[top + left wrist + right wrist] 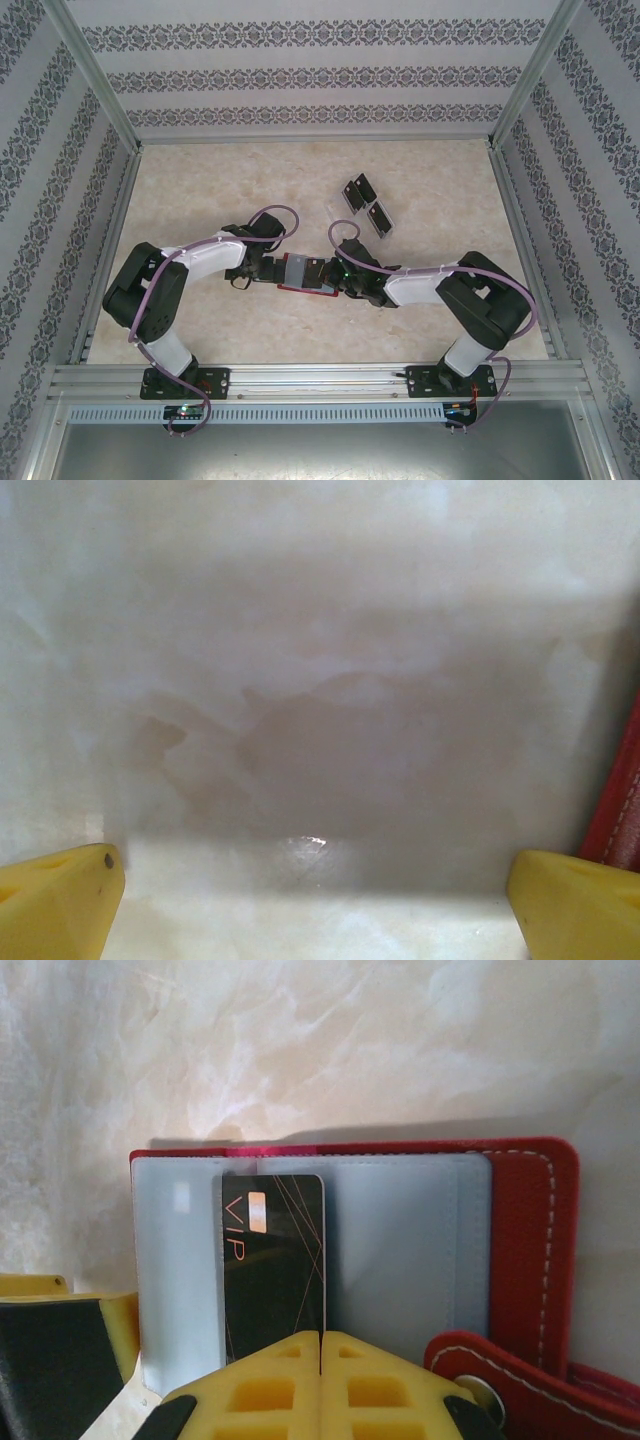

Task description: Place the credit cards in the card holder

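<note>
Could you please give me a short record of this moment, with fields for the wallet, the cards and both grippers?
Card holder: small red leather-like folding wallet, open on the pale marbled table, grey inner pockets facing up
Held card: thin black rectangular card marked VIP, over the grey pockets
Right gripper: shut on that card
Left gripper: open, empty, beside the wallet's edge
Other cards: three black cards at the clear plastic rack

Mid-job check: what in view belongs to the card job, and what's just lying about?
Job: red card holder, open; black VIP card pinched in the shut right gripper; three black cards farther back; left gripper, open beside the holder.
Lying about: what looks like a clear rack by those three cards.
</note>
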`<state>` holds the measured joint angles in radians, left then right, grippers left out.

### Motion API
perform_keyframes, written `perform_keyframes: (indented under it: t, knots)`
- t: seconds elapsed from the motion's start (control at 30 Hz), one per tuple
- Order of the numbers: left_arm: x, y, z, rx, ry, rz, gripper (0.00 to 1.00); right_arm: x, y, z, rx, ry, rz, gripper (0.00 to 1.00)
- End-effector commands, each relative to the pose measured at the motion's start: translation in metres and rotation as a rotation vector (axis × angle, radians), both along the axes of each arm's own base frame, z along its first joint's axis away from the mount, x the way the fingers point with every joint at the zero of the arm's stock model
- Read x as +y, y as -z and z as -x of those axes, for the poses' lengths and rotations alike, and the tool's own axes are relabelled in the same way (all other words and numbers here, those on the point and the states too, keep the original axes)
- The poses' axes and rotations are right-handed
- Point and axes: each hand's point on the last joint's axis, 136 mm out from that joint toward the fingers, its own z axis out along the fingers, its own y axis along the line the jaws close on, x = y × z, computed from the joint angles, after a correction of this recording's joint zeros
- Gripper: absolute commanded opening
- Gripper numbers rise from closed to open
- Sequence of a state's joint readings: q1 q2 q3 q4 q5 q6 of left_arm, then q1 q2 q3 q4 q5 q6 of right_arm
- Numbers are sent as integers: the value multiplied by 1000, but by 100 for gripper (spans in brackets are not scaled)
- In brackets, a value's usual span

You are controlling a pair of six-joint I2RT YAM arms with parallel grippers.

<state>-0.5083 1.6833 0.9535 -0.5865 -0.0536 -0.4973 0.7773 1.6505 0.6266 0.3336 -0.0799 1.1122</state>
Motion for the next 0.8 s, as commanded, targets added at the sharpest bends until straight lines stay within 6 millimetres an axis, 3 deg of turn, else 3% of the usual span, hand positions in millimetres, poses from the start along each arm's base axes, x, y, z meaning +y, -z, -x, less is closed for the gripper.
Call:
perform_keyframes:
  t: [0.0, 0.77]
  knots:
    - [6, 10, 10, 42, 12, -9, 100, 3, 3, -2, -3, 3, 20, 0]
    - [0, 12, 10, 43, 17, 21, 100, 33, 4, 4, 12, -57, -1, 0]
